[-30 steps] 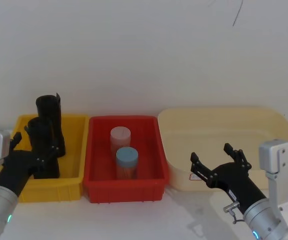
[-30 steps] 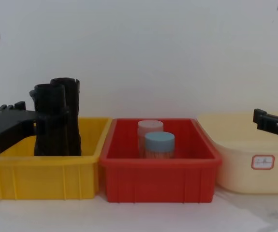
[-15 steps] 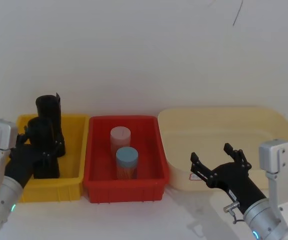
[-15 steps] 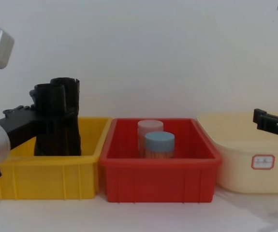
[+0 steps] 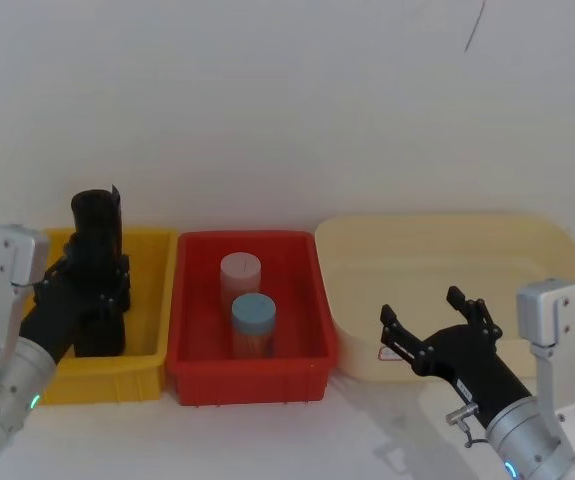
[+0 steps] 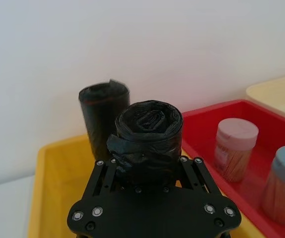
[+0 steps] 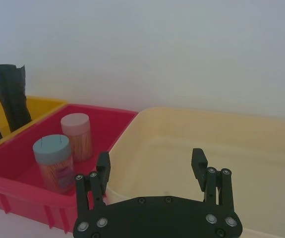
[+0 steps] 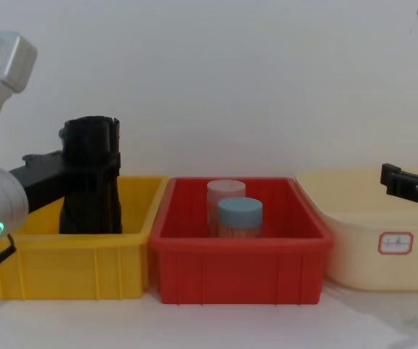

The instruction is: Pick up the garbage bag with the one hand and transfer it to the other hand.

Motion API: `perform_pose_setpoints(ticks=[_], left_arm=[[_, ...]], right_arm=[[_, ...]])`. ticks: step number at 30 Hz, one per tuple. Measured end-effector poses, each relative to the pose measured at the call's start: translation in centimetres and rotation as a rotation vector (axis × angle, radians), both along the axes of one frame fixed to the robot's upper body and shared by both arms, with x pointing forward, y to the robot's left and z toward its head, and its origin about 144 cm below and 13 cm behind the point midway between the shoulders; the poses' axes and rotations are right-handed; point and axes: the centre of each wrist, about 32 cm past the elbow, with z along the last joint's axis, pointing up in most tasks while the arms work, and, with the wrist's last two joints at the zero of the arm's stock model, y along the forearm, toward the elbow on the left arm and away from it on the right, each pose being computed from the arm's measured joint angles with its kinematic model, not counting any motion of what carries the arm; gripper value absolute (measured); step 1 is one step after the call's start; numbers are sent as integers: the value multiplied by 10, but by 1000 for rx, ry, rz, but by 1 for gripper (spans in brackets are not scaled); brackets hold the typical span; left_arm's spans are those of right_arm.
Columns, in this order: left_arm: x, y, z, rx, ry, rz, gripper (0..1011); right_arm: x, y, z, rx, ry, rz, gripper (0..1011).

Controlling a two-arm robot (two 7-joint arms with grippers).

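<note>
While upright: two garbage bags (image 6: 149, 126), two jars (image 5: 253, 322).

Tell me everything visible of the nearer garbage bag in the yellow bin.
The bag is a thick matte black roll of crinkled plastic film, its top wound in a spiral. It stands upright in the yellow bin, nearer the robot than a slimmer, taller garbage bag. The left claw is shut on it, one finger on each side. The bin wall hides its base, so whether it is lifted cannot be told.
</note>
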Motion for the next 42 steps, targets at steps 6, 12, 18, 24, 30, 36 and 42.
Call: perform_pose_setpoints(ticks=[6, 12, 18, 24, 30, 36, 42], left_arm=[[-1, -4, 12, 11, -23, -26, 452], [-2, -9, 28, 30, -57, -55, 418], [-2, -15, 47, 48, -107, -95, 393], [4, -23, 67, 66, -162, -155, 376], [16, -32, 81, 76, -211, -231, 376], [36, -44, 90, 74, -248, -313, 376], [60, -62, 94, 58, -271, -402, 376]], right_arm=[[0, 0, 0, 0, 0, 0, 999], [0, 0, 0, 0, 0, 0, 999], [0, 0, 0, 0, 0, 0, 999], [0, 0, 0, 0, 0, 0, 999], [0, 0, 0, 0, 0, 0, 999], [0, 0, 0, 0, 0, 0, 999], [0, 0, 0, 0, 0, 0, 999]])
